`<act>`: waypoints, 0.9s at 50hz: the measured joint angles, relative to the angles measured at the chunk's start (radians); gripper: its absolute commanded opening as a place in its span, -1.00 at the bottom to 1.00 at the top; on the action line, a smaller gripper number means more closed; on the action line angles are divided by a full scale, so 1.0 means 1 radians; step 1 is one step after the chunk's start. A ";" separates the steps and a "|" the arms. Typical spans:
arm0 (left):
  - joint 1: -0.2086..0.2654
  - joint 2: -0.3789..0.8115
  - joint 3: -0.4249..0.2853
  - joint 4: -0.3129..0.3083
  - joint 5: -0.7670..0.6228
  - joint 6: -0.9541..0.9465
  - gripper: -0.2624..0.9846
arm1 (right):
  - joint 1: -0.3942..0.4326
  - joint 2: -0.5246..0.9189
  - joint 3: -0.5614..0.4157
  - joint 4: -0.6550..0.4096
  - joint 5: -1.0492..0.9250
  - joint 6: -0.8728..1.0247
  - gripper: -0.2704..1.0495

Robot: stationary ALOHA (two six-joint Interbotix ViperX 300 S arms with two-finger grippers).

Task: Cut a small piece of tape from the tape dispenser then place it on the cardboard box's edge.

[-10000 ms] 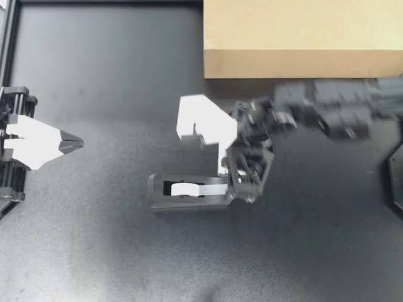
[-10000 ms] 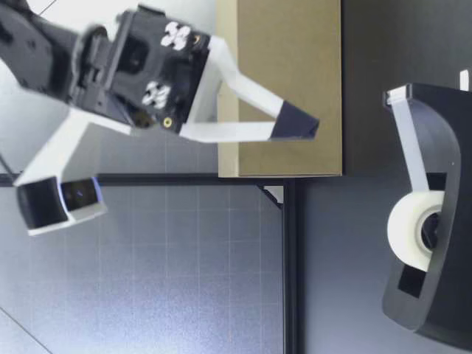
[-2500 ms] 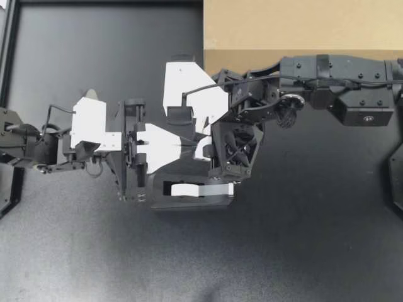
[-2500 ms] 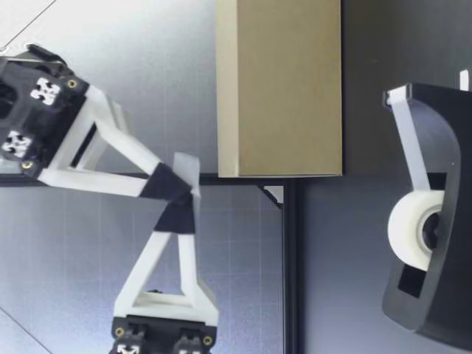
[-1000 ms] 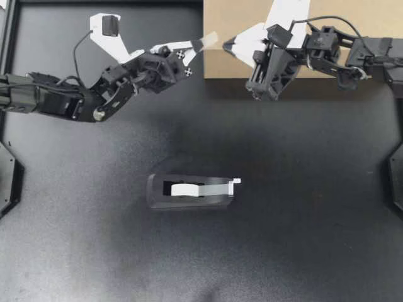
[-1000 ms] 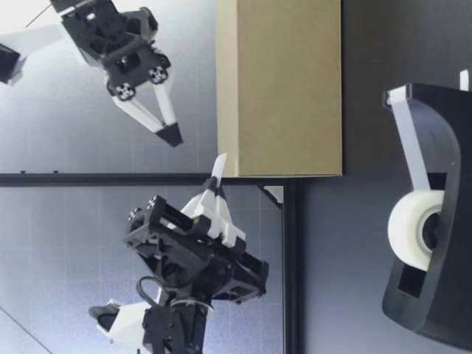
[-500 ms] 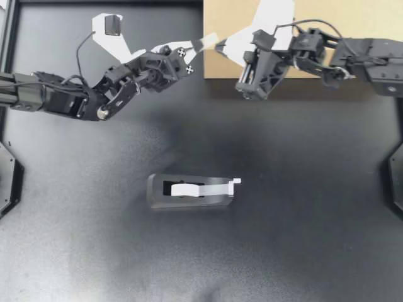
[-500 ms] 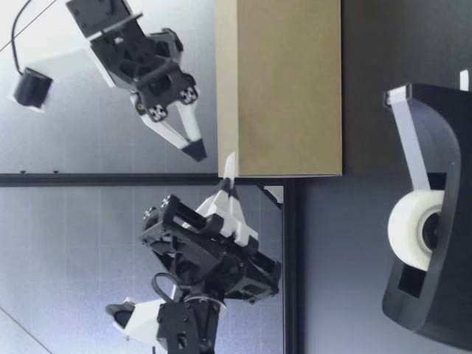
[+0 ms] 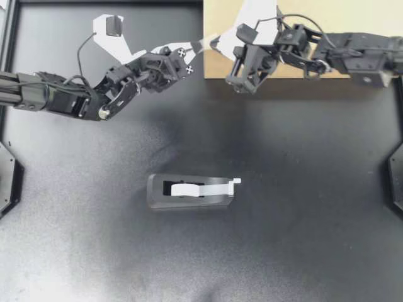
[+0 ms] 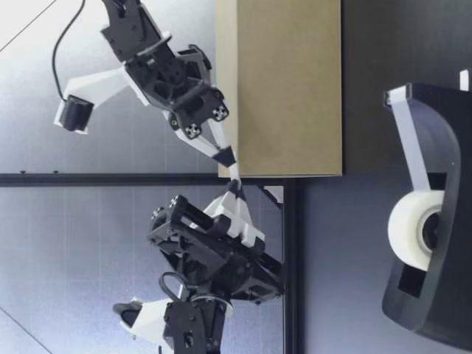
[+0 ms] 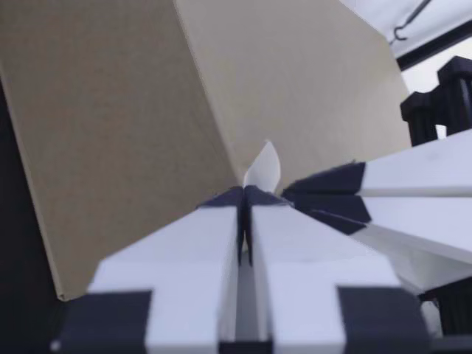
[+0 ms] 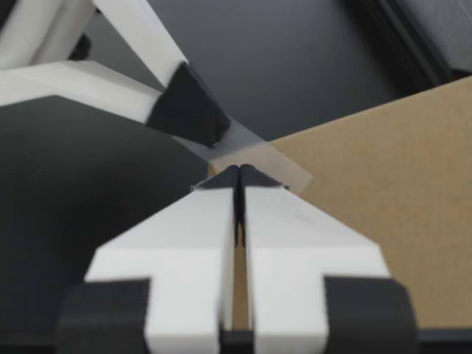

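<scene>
Hands: your left hand (image 9: 194, 49) is clenched on a short translucent tape strip (image 9: 206, 43). In the left wrist view the tape strip (image 11: 264, 164) curls out past its closed tips, right at the top corner of the plain brown cardboard box (image 11: 110, 133). Your right hand (image 9: 219, 43) is clenched too, tips pressed together, nose to nose with the left one. The right wrist view shows the tape strip (image 12: 274, 164) lying across its tips and over the box corner. Can't tell if it's pinching the tape or just touching it.

Step in hand, as I read it: stick the strip onto the box edge. To do it well:
- Hold tension with the left hand and use the closed right tips as a presser.
- Land the free end flat on the top face beside the edge, then rub along it.
- Release the left only once it's stuck.
- Don't twist. Film that thin probably folds on itself and clings to the fingers (image 12: 192, 243).

Materials: the tape is thin, glossy and floppy. The box is matte, stiff and sharp-edged, so it should take adhesive fine. The fingers look like hard white plastic with dark tips. The black curved tape dispenser (image 9: 189, 200) with its white roll sits well apart on the matte black worktop (image 9: 302, 189), with neither hand on it.
</scene>
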 measured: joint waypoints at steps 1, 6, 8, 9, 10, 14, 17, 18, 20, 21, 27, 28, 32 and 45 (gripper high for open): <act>0.000 0.000 0.000 -0.002 0.000 0.000 -0.76 | 0.000 0.003 -0.003 0.000 0.000 0.000 -0.69; 0.000 0.002 0.000 0.000 0.000 0.000 -0.76 | -0.003 0.018 -0.018 0.000 0.003 0.000 -0.69; 0.000 0.002 0.000 -0.002 -0.002 -0.002 -0.76 | -0.005 0.023 -0.025 0.000 0.006 0.000 -0.69; 0.000 0.002 0.000 -0.002 0.000 -0.002 -0.76 | -0.005 0.025 -0.028 0.000 0.008 0.000 -0.69; 0.000 0.002 0.002 -0.002 0.000 0.000 -0.76 | -0.005 0.028 -0.031 0.000 0.011 -0.003 -0.69; 0.002 0.000 0.002 -0.002 -0.002 -0.002 -0.76 | -0.006 0.035 -0.043 0.000 0.015 -0.002 -0.69; 0.000 0.002 0.002 -0.003 -0.002 -0.002 -0.76 | -0.008 0.041 -0.052 0.000 0.018 -0.003 -0.69; 0.002 0.002 0.002 -0.003 0.000 -0.002 -0.76 | -0.008 0.044 -0.054 0.000 0.020 -0.003 -0.69; 0.000 0.000 0.003 -0.005 0.000 -0.002 -0.76 | -0.009 0.046 -0.060 0.000 0.023 -0.003 -0.69; 0.002 0.002 0.002 -0.005 0.000 -0.002 -0.76 | -0.009 0.048 -0.061 0.000 0.023 -0.003 -0.69; 0.002 0.002 0.005 -0.006 -0.002 0.000 -0.74 | -0.011 0.049 -0.066 0.000 0.026 -0.003 -0.69; 0.000 0.000 0.003 -0.006 0.000 0.000 -0.73 | -0.011 0.051 -0.067 0.000 0.026 -0.003 -0.69; 0.002 0.002 0.005 -0.006 -0.002 0.005 -0.65 | -0.011 0.052 -0.069 0.000 0.026 -0.003 -0.69; 0.002 0.002 0.014 -0.008 0.000 0.012 0.04 | -0.012 0.060 -0.077 0.000 0.028 -0.003 -0.69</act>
